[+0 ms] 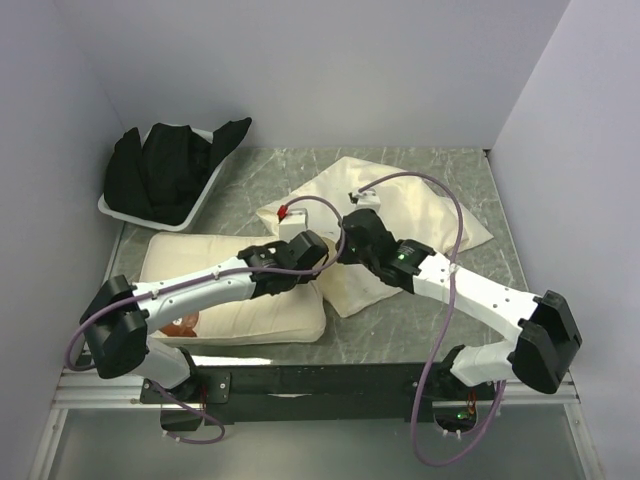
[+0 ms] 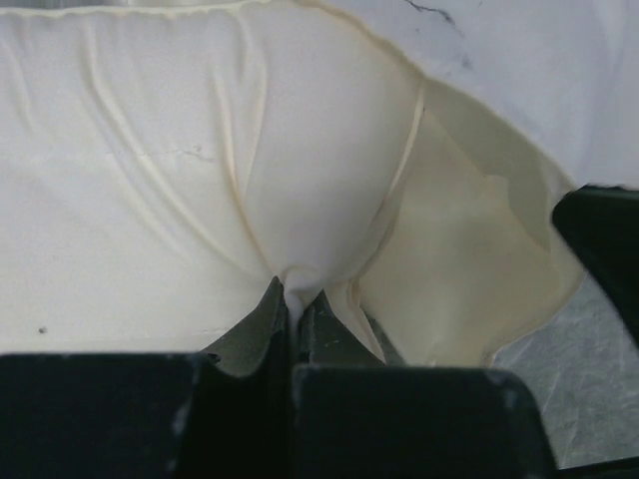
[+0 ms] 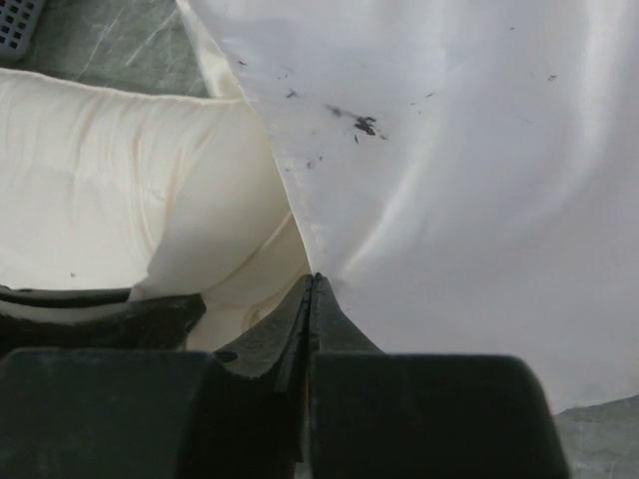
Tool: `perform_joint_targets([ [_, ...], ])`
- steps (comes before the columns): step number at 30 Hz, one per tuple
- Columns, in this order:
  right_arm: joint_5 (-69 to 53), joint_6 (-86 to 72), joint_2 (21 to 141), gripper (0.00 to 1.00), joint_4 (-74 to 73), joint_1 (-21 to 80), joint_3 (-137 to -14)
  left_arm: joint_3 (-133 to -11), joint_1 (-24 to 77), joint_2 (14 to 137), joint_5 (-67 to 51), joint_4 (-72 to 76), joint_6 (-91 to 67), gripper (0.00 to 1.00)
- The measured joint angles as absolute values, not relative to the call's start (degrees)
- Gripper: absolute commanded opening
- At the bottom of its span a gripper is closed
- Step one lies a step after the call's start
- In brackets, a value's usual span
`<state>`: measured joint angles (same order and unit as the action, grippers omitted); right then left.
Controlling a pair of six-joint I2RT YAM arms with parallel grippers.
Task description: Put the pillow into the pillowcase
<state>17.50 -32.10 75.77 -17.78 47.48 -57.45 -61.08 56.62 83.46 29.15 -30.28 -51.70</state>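
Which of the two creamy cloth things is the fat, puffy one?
The pillow, nearer the front left, is thick and padded. The pillowcase behind it lies thin, flat and wrinkled.

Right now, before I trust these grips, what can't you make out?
1. Pillowcase opening: top view, the left arm and right arm cover it; wrist views are too close.
2. Whether the right tool pinches one layer or two: right wrist view, the fold hides it.
3. Bear print on the pillow: top view, the left arm covers most.
4. How deep the left tool bites the pillow: left wrist view, bunched fabric hides it.
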Motion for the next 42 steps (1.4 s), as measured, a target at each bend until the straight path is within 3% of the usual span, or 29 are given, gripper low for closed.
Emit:
perform_joint_targets([
  [9,17.39,-31.88,73.71,0.0,-18.72,47.48,-56.55,-68.99,56.25,85.21,31.09,-31.57,-48.58,0.01],
  [38,12.27,-32.14,68.03,0.0,-20.69,47.48,-51.92,-76.71,45.41,104.47,26.2,-16.86,-40.8,0.01],
  [41,11.38,-32.18,68.07,0.0,-20.69,47.48,-51.92,-76.69,45.41,105.34,26.72,-14.31,-41.25,0.2],
  [42,11.22,-32.21,68.2,0.0,-20.62,47.48,-51.92,-76.6,45.36,105.41,26.72,-13.43,-41.36,0.36],
])
